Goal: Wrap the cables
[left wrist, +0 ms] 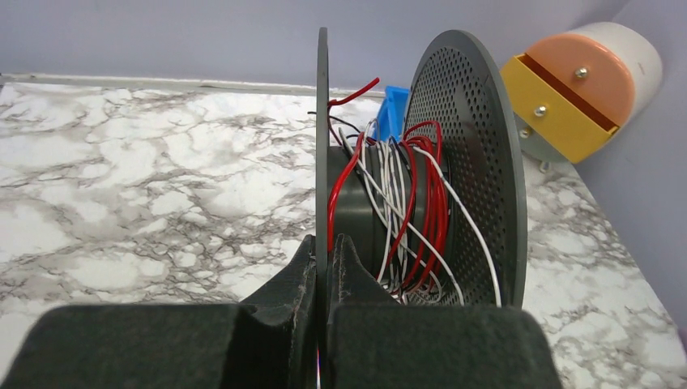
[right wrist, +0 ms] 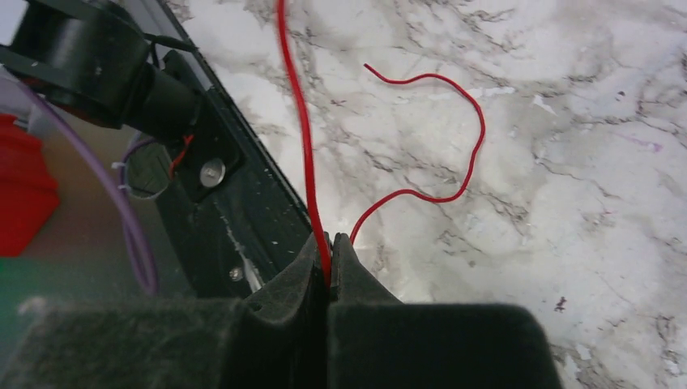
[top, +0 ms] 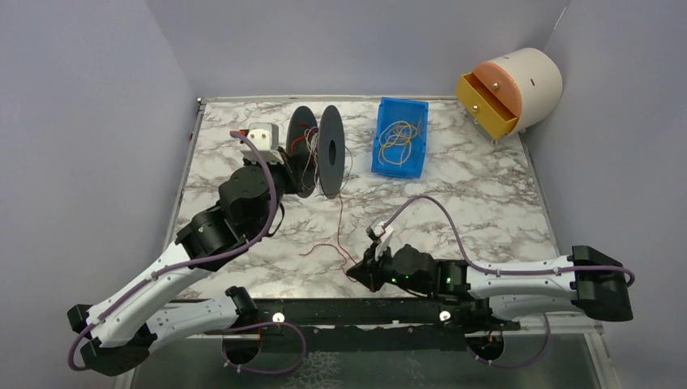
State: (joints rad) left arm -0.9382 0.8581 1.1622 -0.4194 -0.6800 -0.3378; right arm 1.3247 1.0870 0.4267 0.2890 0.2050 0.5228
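A white marble-patterned table [top: 486,203] sits boxed in by pale lilac walls. Two robot arms are bolted at its near edge.

The left arm reaches forward with a bent elbow. The left gripper [left wrist: 322,253] is clamped tight on the thin rim of one disc of a dark grey spool [top: 317,151]. The spool is held in the air near the back and has two discs. The cables [left wrist: 405,203], red and white, are wound loosely round its hub.

The right arm lies low along the near edge, stretched leftward. The right gripper [right wrist: 330,261] is pinched closed on one red cable [right wrist: 296,121]. This cable runs above the marble up to the spool, and its free tail curls beside the fingers.

Right of the spool is one blue bin [top: 397,168] holding thin yellowish loops [top: 398,134]. In the far right corner stands one white drum [top: 535,77] with a yellow drawer [top: 486,104].
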